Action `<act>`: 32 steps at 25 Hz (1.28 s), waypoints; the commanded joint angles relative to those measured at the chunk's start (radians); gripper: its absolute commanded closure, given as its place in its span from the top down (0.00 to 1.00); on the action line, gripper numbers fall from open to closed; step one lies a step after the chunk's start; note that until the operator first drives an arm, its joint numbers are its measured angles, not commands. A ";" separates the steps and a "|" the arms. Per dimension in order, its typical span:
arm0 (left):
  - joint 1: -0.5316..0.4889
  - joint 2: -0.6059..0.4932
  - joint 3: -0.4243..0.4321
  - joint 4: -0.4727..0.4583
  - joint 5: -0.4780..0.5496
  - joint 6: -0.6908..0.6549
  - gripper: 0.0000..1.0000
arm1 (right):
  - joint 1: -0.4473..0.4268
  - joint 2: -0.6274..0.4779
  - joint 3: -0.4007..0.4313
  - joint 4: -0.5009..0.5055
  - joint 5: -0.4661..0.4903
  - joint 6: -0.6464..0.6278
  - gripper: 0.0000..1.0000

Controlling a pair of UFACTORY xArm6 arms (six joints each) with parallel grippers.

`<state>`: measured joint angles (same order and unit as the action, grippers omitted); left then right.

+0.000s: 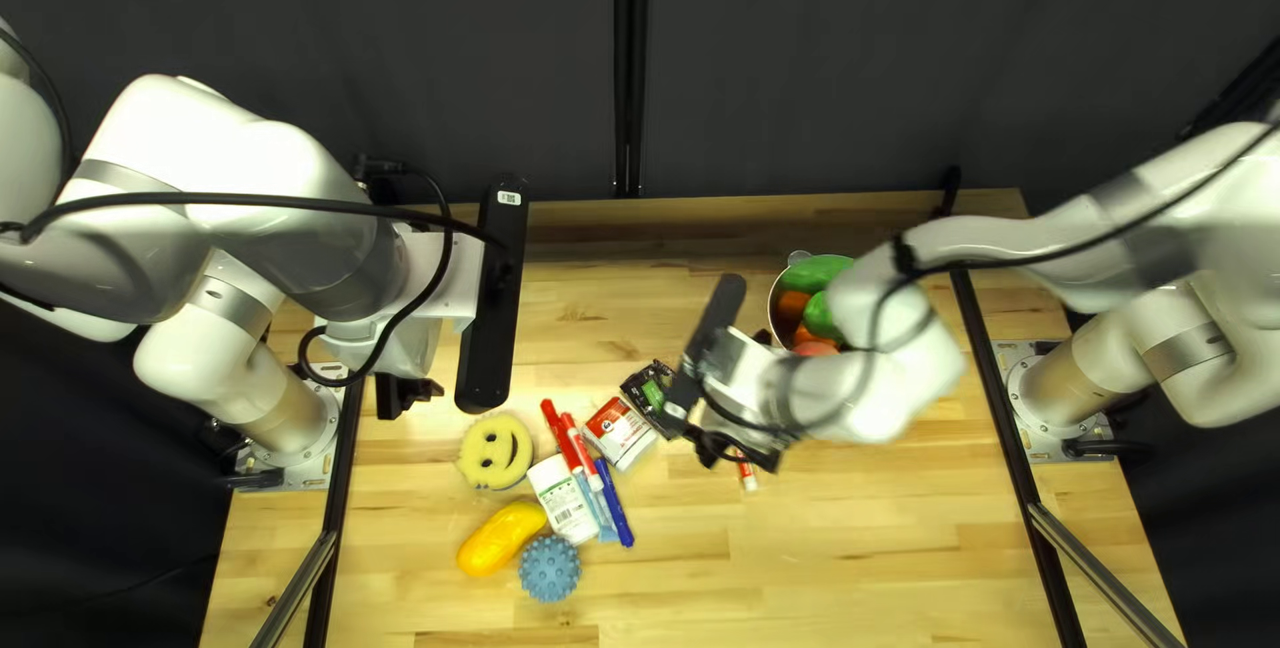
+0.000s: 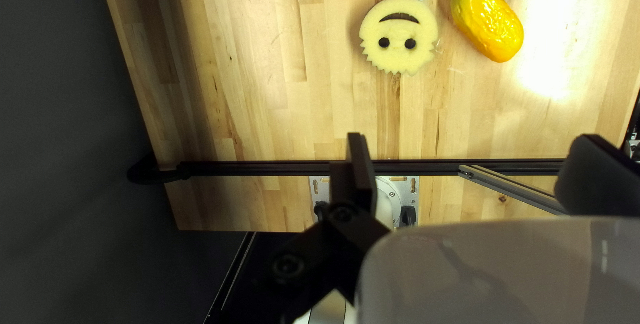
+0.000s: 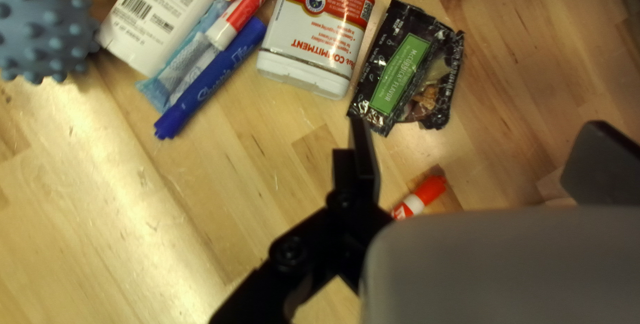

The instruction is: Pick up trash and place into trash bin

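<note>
Right wrist view: the black packet [image 3: 397,74] lies ahead of the right gripper [image 1: 736,451], fingers spread apart.

Left of centre in the top left view, you have the sponge [image 1: 495,451] behind the mango [image 1: 499,539], with the ball [image 1: 550,570] just right of the mango. To their right comes the container [image 1: 563,502], then the wrapper [image 1: 596,510] — between it and one marker [image 1: 616,510]. Two more markers [image 1: 583,452] lie side by side behind the wrapper. You'll find the box [image 1: 622,434] to their right, and the packet [image 1: 650,388] just beside it, farther back. Look right and nearer you for the lone marker [image 1: 748,476] — the bowl [image 1: 772,315], with produce [image 1: 823,272] in it, stands farther back.
</note>
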<state>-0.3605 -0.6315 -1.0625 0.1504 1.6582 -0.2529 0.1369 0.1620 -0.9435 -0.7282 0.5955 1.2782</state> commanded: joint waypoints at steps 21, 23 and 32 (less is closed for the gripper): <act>0.000 0.000 0.000 0.000 0.000 0.000 1.00 | -0.104 0.159 0.011 -0.127 -0.155 0.258 1.00; 0.000 0.000 0.000 0.000 0.000 0.000 1.00 | -0.112 0.160 0.016 -0.137 -0.167 0.276 1.00; 0.000 0.000 0.000 0.000 0.000 0.000 1.00 | -0.133 0.163 0.029 -0.176 -0.197 0.334 0.98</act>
<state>-0.3605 -0.6315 -1.0625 0.1504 1.6582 -0.2529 0.0067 0.3236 -0.9150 -0.8981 0.4016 1.6037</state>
